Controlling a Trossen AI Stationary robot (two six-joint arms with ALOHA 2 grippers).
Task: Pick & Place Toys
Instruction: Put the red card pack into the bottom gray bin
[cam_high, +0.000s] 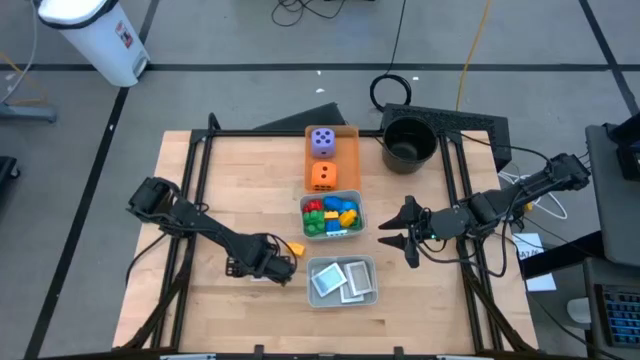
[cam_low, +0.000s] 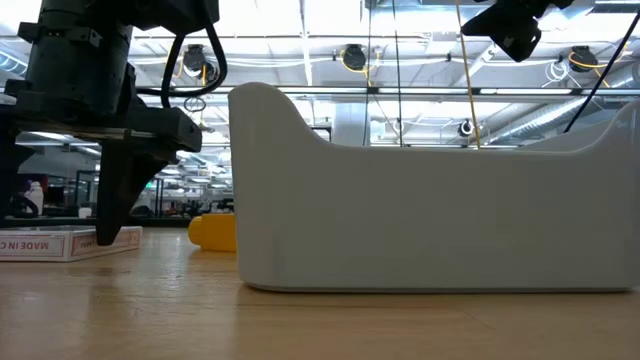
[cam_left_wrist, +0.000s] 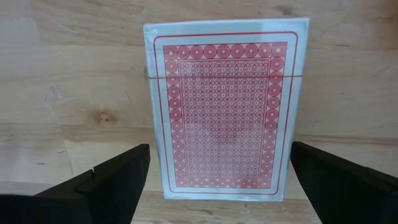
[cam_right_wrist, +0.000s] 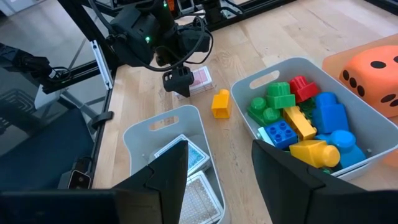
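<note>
1. Left gripper spread wide, straddling red-backed card pack flat on table, not gripping.
2. Yellow brick just right of pack.
3. Right gripper parted, empty, right of brick tray.

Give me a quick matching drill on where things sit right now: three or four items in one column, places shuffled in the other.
Items:
1. card pack
2. yellow brick
3. orange die
4. blue brick

Places:
A. in the grey tray with the other bricks
B. on the orange tray
C. flat on the table, between the open left gripper fingers
D. loose on the table, outside the trays

Pairs: 1-C, 2-D, 3-B, 4-A
</note>
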